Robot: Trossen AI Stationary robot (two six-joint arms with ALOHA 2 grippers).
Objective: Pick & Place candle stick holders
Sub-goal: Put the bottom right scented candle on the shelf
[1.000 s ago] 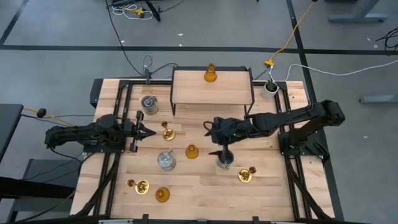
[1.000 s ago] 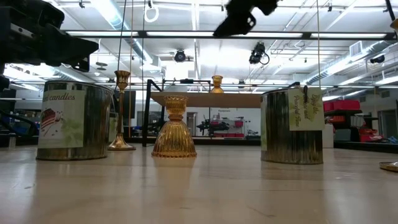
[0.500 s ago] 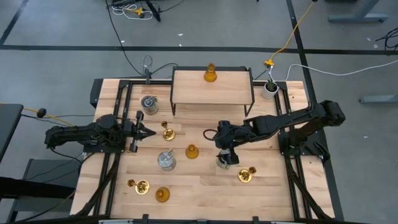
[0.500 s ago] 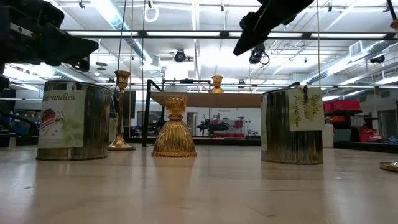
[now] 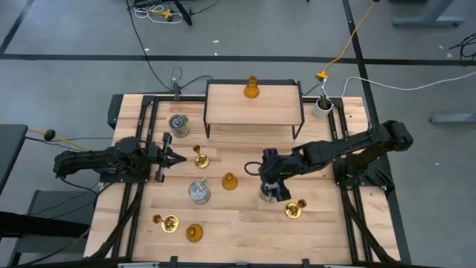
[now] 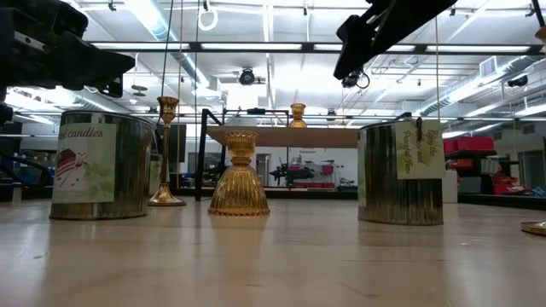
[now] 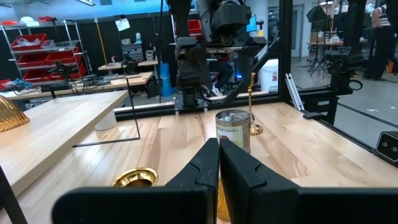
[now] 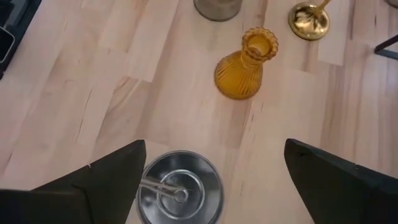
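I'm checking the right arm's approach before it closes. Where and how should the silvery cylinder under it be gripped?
Grip the silvery cylinder across its round outer wall, coming straight down from above. It stands upright with its lidded top facing up, and the right hand hangs over it, fingers open on either side. The wall is probably smooth, so go low past the rim.

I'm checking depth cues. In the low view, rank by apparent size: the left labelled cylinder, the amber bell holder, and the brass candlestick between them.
1. Left labelled cylinder, though it looks nearest the camera.
2. Amber bell holder.
3. Brass candlestick: taller than the bell but much slimmer, so those two are unsure.
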